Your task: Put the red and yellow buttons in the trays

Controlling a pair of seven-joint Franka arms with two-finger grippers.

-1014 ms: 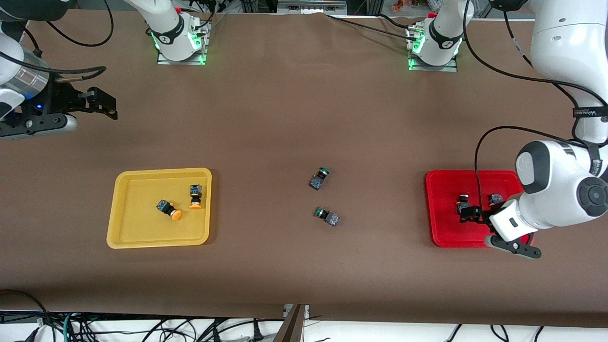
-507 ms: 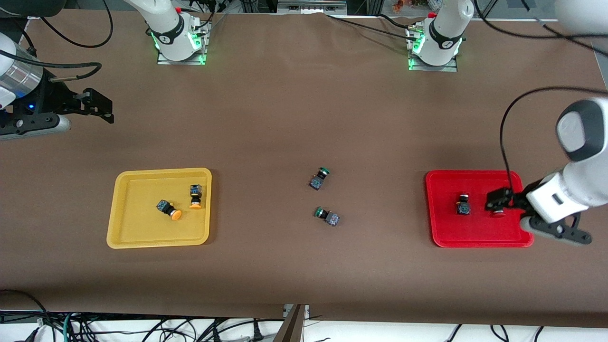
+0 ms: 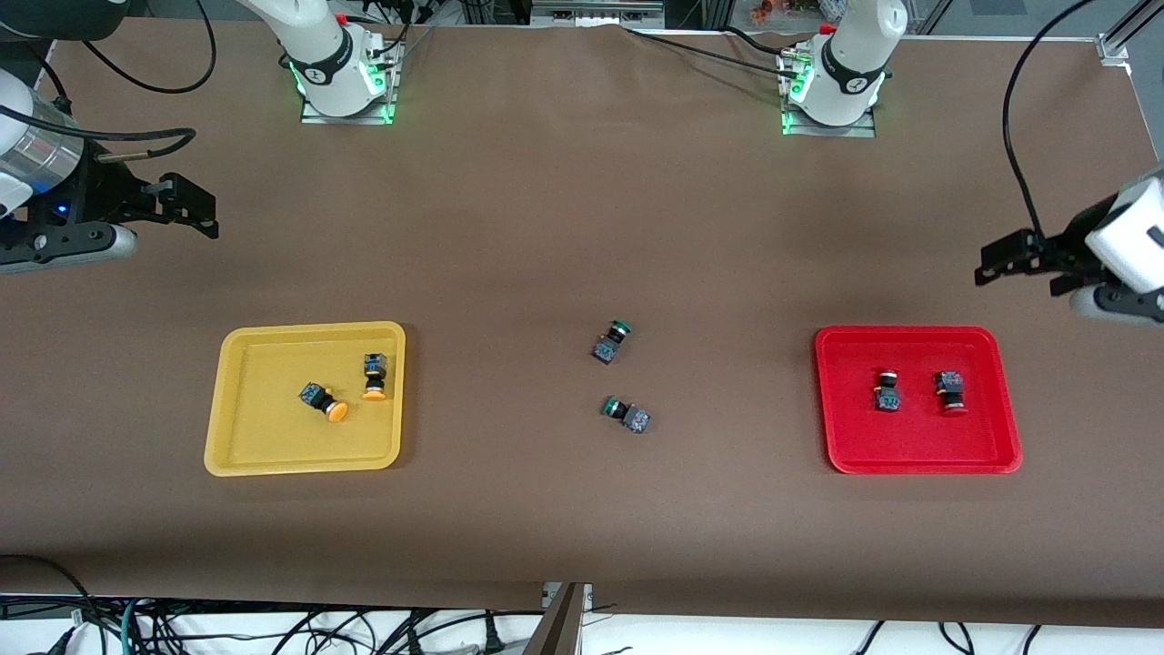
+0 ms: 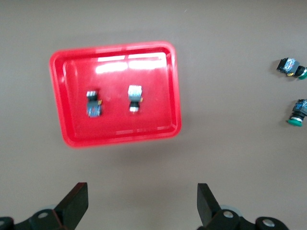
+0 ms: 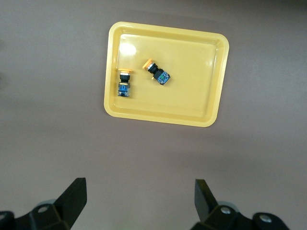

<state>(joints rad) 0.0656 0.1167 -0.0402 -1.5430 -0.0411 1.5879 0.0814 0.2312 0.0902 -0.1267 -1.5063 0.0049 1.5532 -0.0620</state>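
Two red buttons (image 3: 888, 389) (image 3: 950, 393) lie in the red tray (image 3: 909, 441). Both show in the left wrist view too, the buttons (image 4: 94, 104) (image 4: 135, 97) on the tray (image 4: 115, 132). Two yellow buttons (image 3: 323, 402) (image 3: 374, 376) lie in the yellow tray (image 3: 264, 432), seen also as buttons (image 5: 124, 84) (image 5: 157, 72) on the tray (image 5: 192, 76). My left gripper (image 3: 1009, 262) (image 4: 142, 194) hangs open and empty over bare table beside the red tray. My right gripper (image 3: 194, 211) (image 5: 139, 189) is open and empty over bare table beside the yellow tray.
Two green-capped buttons (image 3: 612, 342) (image 3: 627, 414) lie on the brown table between the trays, also in the left wrist view (image 4: 291, 67) (image 4: 298, 112). The arm bases (image 3: 346, 82) (image 3: 832, 86) stand along the table's back edge.
My left gripper rose out of the red tray, leaving the second red button there, and drew back off it toward the table's end. The right gripper barely moved.
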